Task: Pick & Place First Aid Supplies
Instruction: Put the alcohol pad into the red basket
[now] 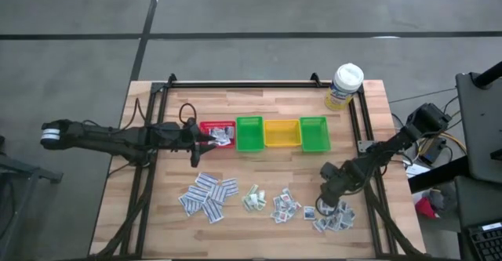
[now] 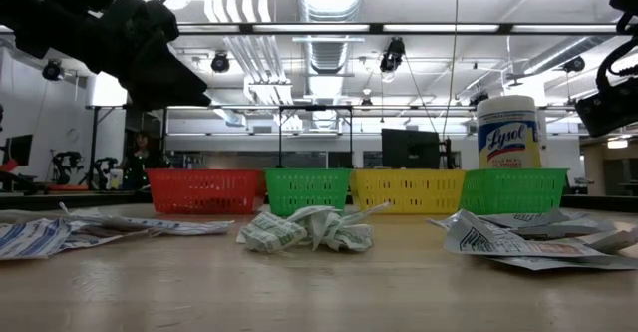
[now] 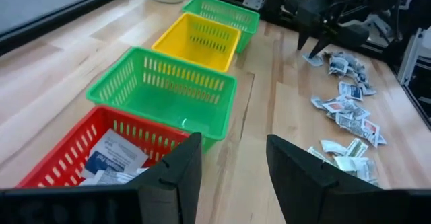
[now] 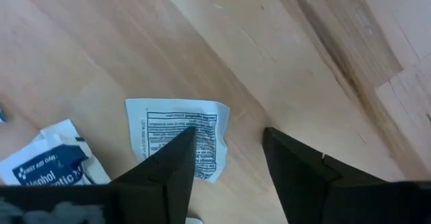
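Looking straight down, the high view shows the left gripper (image 1: pixel 205 138) at the red bin (image 1: pixel 217 127), which already contains packets, while the right gripper (image 1: pixel 328 198) hangs over the rightmost pile of packets (image 1: pixel 333 216) near the table's front right. Three more bins sit in a row beside the red one: green (image 1: pixel 249 133), yellow (image 1: pixel 281 132), green (image 1: pixel 314 132). A bottle (image 1: pixel 345 85) stands behind them. Further piles (image 1: pixel 209 196) (image 1: pixel 252 198) (image 1: pixel 285 205) lie along the front of the table (image 1: pixel 259 104).

The low view shows the four bins in a row behind the packets, with a crumpled pile (image 2: pixel 309 228) in the middle, flat packets (image 2: pixel 528 240) to its right, and the bottle (image 2: pixel 508 130) behind the last bin.

The left wrist view shows the left fingers (image 3: pixel 176 177) spread apart and empty, over the red bin's (image 3: pixel 60 163) near corner; packets (image 3: pixel 111 157) lie inside it. Loose packets (image 3: pixel 347 109) lie farther off beside the other arm.

The right wrist view shows the right fingers (image 4: pixel 165 173) wide apart and gripping nothing, straddling one edge of a printed packet (image 4: pixel 172 133) lying flat on the wood. A blue-printed packet (image 4: pixel 50 160) lies just beside it.
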Robot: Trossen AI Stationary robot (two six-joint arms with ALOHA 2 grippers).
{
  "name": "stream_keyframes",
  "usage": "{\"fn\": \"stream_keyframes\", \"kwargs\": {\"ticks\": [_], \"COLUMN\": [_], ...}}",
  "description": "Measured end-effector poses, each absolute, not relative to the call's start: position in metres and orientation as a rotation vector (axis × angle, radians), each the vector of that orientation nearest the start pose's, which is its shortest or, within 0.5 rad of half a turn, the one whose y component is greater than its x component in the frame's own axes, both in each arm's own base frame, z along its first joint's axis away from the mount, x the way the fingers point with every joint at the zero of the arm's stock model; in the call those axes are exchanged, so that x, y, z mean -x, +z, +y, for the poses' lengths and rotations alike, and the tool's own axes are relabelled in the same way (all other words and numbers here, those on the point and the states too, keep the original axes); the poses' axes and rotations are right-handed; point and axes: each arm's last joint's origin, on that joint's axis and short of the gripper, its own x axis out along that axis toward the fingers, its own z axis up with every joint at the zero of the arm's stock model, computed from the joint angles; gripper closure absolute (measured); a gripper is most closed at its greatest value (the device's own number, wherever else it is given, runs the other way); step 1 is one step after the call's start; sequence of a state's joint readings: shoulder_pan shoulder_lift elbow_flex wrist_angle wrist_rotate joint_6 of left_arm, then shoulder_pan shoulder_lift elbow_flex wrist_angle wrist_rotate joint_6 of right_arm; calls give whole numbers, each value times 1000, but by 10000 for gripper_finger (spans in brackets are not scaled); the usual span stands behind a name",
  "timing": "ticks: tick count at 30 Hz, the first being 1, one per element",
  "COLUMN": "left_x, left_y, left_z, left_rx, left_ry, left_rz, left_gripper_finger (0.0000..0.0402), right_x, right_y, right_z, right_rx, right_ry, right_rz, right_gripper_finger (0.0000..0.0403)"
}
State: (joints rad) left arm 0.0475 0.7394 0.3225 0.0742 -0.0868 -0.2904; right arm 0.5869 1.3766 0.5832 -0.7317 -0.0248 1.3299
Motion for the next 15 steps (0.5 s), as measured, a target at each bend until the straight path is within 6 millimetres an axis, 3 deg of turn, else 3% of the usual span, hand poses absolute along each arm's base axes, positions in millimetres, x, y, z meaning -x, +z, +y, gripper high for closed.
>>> {"fn": "stream_keyframes", "kwargs": {"ticks": [4,15], "left_x": [-164,-161], "left_y": [204,191], "left_z": [10,9], "left_rx": [279,297], "left_ry": [180,179], "left_rz": [322,325], "left_gripper_finger": [243,243], "right_x": [-156,-154], "right_y": [138,131], "right_z": [105,102], "right_rx": [-592,-584], "right_ry": [-480,-526], "right_rz": [1478,1470], "right_gripper_finger": [233,254]}}
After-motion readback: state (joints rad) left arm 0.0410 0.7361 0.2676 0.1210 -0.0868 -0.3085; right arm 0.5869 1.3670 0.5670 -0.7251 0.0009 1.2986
